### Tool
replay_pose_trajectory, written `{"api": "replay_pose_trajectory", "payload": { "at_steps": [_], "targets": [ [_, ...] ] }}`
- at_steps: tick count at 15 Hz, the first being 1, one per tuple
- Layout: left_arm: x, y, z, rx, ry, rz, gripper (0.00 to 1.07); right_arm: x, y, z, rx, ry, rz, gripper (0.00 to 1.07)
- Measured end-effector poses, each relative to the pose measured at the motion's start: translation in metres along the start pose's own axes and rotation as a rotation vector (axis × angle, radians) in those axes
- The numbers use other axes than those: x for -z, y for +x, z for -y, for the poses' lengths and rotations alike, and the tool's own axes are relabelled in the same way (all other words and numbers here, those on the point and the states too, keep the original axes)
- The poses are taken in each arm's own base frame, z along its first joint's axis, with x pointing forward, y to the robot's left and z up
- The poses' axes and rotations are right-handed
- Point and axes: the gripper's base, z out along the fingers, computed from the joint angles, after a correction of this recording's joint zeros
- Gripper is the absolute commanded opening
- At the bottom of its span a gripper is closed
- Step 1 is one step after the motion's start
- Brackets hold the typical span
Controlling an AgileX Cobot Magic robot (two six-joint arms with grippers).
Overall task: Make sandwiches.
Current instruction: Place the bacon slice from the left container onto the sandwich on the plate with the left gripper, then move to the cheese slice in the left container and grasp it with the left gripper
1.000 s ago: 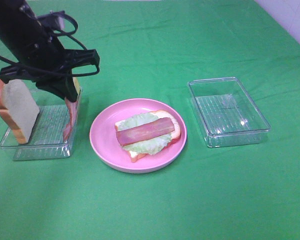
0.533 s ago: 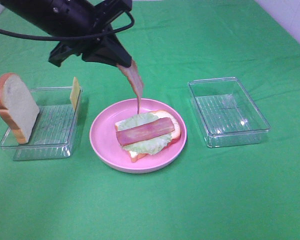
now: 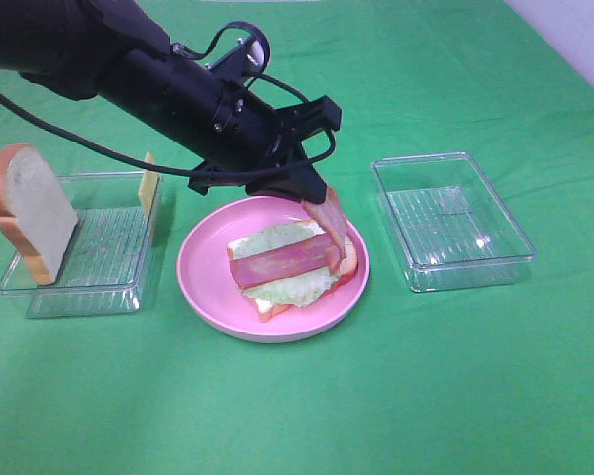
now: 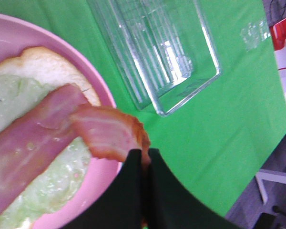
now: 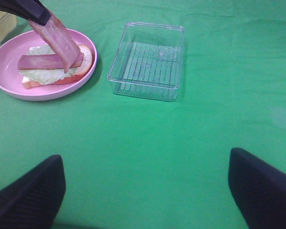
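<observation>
Bacon strip (image 3: pixel 331 223) hangs pinched in the closed left pincer (image 3: pixel 315 196) at frame centre, its lower end meeting the right end of the open-faced sandwich (image 3: pixel 277 272) of bread, lettuce and bacon on the pink plate (image 3: pixel 200 282), while the right pincer (image 5: pixel 144 164) stands spread wide, holding nothing.

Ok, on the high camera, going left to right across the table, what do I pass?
bread slice → yellow cheese square → pink plate holding the open sandwich → clear tray
</observation>
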Motion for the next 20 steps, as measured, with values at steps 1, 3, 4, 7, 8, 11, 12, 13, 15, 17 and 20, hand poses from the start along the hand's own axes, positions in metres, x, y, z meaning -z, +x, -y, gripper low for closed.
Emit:
{"api": "replay_pose_trajectory", "payload": {
  "at_steps": [1,3,4,7,8,11,12,13,15,17,20],
  "targets": [
    [-0.001,0.001,-0.004,-0.036,-0.033,-0.013,0.0,0.0,0.0,0.0,0.0,0.0,0.0,0.87],
    [-0.001,0.0,-0.013,-0.046,-0.126,0.001,0.0,0.0,0.0,0.0,0.0,0.0,0.0,0.87],
    [-0.001,0.0,-0.013,-0.046,-0.126,0.001,0.0,0.0,0.0,0.0,0.0,0.0,0.0,0.87],
    [0.0,-0.003,-0.019,-0.033,-0.203,0.027,0.0,0.0,0.0,0.0,0.0,0.0,0.0,0.87],
    [0.0,-0.003,-0.022,-0.037,-0.225,0.026,0.0,0.0,0.0,0.0,0.0,0.0,0.0,0.87],
    [0.0,-0.003,-0.025,-0.034,-0.259,0.026,0.12,0.0,0.0,0.0,0.0,0.0,0.0,0.87],
    [0.0,-0.003,-0.025,-0.034,-0.259,0.026,0.12,0.0,0.0,0.0,0.0,0.0,0.0,0.87],
    [0.001,-0.003,-0.025,-0.039,-0.264,0.025,0.16,0.0,0.0,0.0,0.0,0.0,0.0,0.87],
    [0.002,-0.003,-0.029,-0.029,-0.311,0.03,0.22,0.0,0.0,0.0,0.0,0.0,0.0,0.87],
    [0.002,-0.003,-0.031,-0.029,-0.325,0.033,0.4,0.0,0.0,0.0,0.0,0.0,0.0,0.87],
    [0.006,-0.004,-0.028,-0.032,-0.321,0.043,0.74,0.0,0.0,0.0,0.0,0.0,0.0,0.87]
  ]
}}
